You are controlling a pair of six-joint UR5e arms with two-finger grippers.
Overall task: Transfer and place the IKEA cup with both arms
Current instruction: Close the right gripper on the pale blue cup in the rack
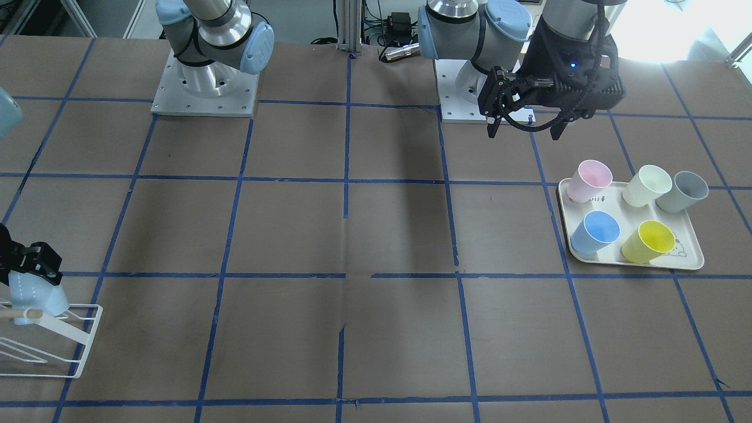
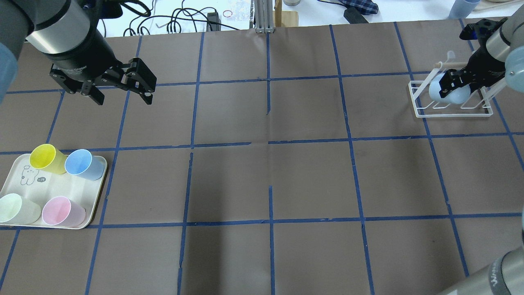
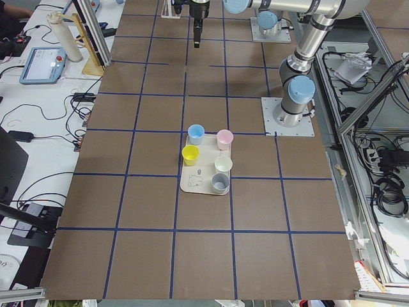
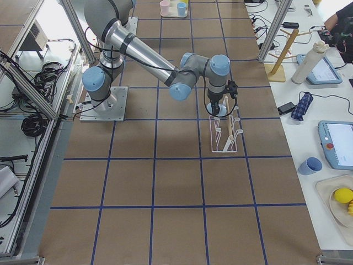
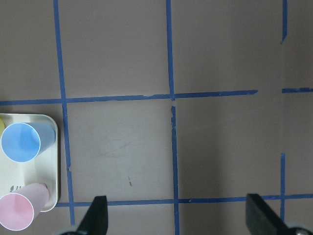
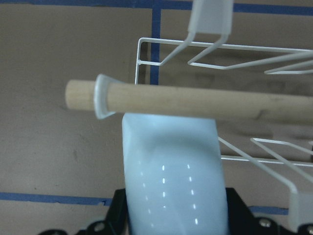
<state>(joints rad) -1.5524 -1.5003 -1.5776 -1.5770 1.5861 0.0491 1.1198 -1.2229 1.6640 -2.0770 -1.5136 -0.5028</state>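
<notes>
The IKEA cup point(image 2: 449, 95), a pale sky-blue tumbler, is held in my right gripper point(image 2: 447, 84), which is shut on it at the white wire rack point(image 2: 450, 114). In the right wrist view the cup point(image 6: 173, 171) fills the space between the jaws, just under the rack's wooden dowel point(image 6: 195, 100). In the front view the cup point(image 1: 35, 296) sits over the rack's end point(image 1: 76, 341). My left gripper point(image 2: 123, 92) is open and empty. It hangs above the table, beyond the tray of cups.
A cream tray point(image 1: 687, 261) holds pink point(image 1: 590, 179), cream point(image 1: 646, 185), grey point(image 1: 681, 191), deeper blue point(image 1: 596, 230) and yellow point(image 1: 646, 241) cups. The left wrist view shows the tray's corner point(image 5: 51, 161). Brown paper with blue tape lines covers the table.
</notes>
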